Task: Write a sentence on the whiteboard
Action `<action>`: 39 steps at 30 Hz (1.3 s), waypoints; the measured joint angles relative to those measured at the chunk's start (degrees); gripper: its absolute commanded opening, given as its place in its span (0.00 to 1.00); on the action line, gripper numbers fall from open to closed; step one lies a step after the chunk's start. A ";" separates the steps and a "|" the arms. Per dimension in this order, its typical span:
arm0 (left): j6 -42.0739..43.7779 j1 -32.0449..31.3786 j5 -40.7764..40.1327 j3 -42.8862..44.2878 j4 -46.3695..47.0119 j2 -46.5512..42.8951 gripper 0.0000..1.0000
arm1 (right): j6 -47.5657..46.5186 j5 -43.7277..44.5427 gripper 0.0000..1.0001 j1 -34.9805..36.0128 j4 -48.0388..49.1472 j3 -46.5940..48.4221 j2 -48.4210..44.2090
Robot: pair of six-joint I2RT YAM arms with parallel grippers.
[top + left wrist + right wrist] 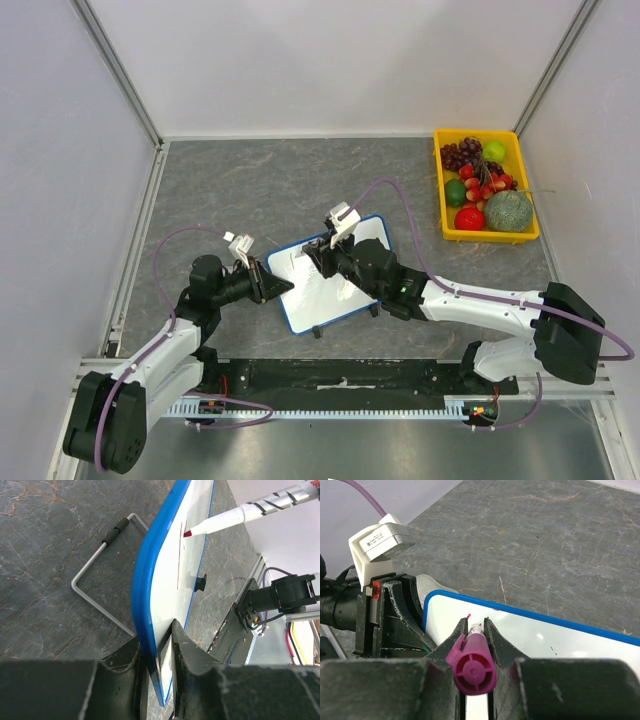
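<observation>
The left pincer (157, 630) is closed narrow on the blue rim of the whiteboard (170, 580), which runs straight ahead of its fingers, seen nearly edge-on. A wire stand (100, 580) shows to the left of the board. The right pincer (475, 625) grips the marker (471, 670), tip pointing ahead at the board's face just beyond its fingers. The sentence (179, 560) shows only as a thin magenta streak by the tip, unreadable.

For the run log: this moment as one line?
phase: writing | left end effector: shut on whiteboard edge | right end effector: shut on marker, tip at board | sentence: thin magenta marks, unreadable
</observation>
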 measured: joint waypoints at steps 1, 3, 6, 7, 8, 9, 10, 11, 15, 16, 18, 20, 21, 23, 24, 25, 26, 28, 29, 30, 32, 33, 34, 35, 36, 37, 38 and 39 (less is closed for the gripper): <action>0.00 0.00 0.02 0.00 0.00 -0.04 0.02 | 0.07 -0.35 0.00 0.00 0.00 -0.02 0.00; 0.00 0.00 0.00 0.00 0.00 -0.07 0.02 | 0.24 -0.87 0.00 0.00 0.00 -0.15 0.00; 0.00 0.00 0.02 0.00 0.00 -0.07 0.02 | 0.44 -1.81 0.00 0.00 -0.04 -0.26 0.04; 0.00 0.00 0.00 0.00 0.00 -0.11 0.02 | 0.48 -1.97 0.00 0.00 -0.02 -0.28 0.09; 0.00 0.00 0.02 0.00 0.00 -0.13 0.02 | 0.66 -2.21 0.00 0.00 -0.04 -0.35 0.11; 0.00 0.00 0.02 0.00 0.00 -0.17 0.02 | 0.72 -2.40 0.00 0.00 -0.02 -0.37 0.13; 0.00 0.00 0.02 -0.02 0.00 -0.17 0.02 | 0.81 -2.62 0.00 0.00 -0.02 -0.42 0.15; 0.00 0.00 0.00 -0.02 -0.02 -0.17 0.02 | 0.87 -2.82 0.00 0.00 0.00 -0.50 0.20; 0.00 0.00 -0.02 -0.09 -0.02 -0.24 0.02 | 1.31 -3.43 0.00 0.00 0.20 -0.59 0.61; 0.00 0.00 -0.04 -0.11 -0.02 -0.24 0.02 | 1.46 -3.61 0.00 0.00 0.24 -0.59 0.76; -0.02 0.00 -0.09 -0.11 -0.04 -0.24 0.02 | 1.66 -3.87 0.00 0.00 0.33 -0.59 0.90; -0.02 0.00 -0.07 -0.11 -0.04 -0.28 0.02 | 1.77 -3.82 0.00 0.00 0.37 -0.63 0.90; 0.00 0.00 -0.07 -0.11 -0.04 -0.31 0.02 | 1.79 -3.78 0.00 0.00 0.39 -0.66 0.90; 0.00 0.00 -0.09 -0.24 -0.04 -0.42 0.02 | 1.95 -3.63 0.00 0.00 0.52 -0.90 0.79; 0.00 0.00 -0.11 -0.33 -0.04 -0.52 0.02 | 2.01 -3.52 0.00 0.02 0.57 -1.11 0.66; -0.02 0.00 -0.11 -0.37 -0.04 -0.59 0.02 | 2.16 -3.34 0.00 0.02 0.57 -1.38 0.46; -0.02 0.00 -0.11 -0.37 -0.04 -0.61 0.02 | 2.21 -3.23 0.00 0.02 0.57 -1.60 0.24; 0.00 0.00 -0.11 -0.37 -0.04 -0.66 0.02 | 2.23 -2.75 0.00 0.02 0.33 -2.08 -0.33; -0.02 0.00 -0.11 -0.39 -0.04 -0.66 0.02 | 2.25 -2.60 0.00 0.02 0.26 -2.27 -0.52; -0.02 0.00 -0.11 -0.39 -0.04 -0.66 0.02 | 2.29 -2.40 0.00 0.02 0.17 -2.49 -0.70; -0.02 0.00 -0.13 -0.42 -0.04 -0.66 0.02 | 2.38 -2.08 0.00 0.02 0.11 -2.82 -0.96; -0.02 0.00 -0.13 -0.44 -0.04 -0.66 0.02 | 2.40 -1.92 0.00 0.02 0.11 -2.99 -1.09; -0.02 0.00 -0.13 -0.44 -0.04 -0.66 0.02 | 2.47 -1.84 0.00 0.02 0.13 -3.17 -1.22; -0.02 0.00 -0.13 -0.44 -0.04 -0.66 0.02 | 2.58 -1.73 0.00 0.02 0.11 -3.41 -1.44; -0.02 0.00 -0.13 -0.44 -0.04 -0.66 0.02 | 2.62 -1.62 0.00 0.02 0.00 -3.61 -1.64; 0.00 0.00 -0.13 -0.44 -0.04 -0.68 0.02 | 2.64 -1.57 0.00 0.02 -0.07 -3.76 -1.81; -0.02 0.00 -0.13 -0.44 -0.04 -0.68 0.02 | 2.67 -1.51 0.00 0.02 -0.13 -3.89 -1.95; -0.02 0.00 -0.15 -0.44 -0.04 -0.68 0.02 | 2.69 -1.42 0.00 0.02 -0.31 -4.00 -2.10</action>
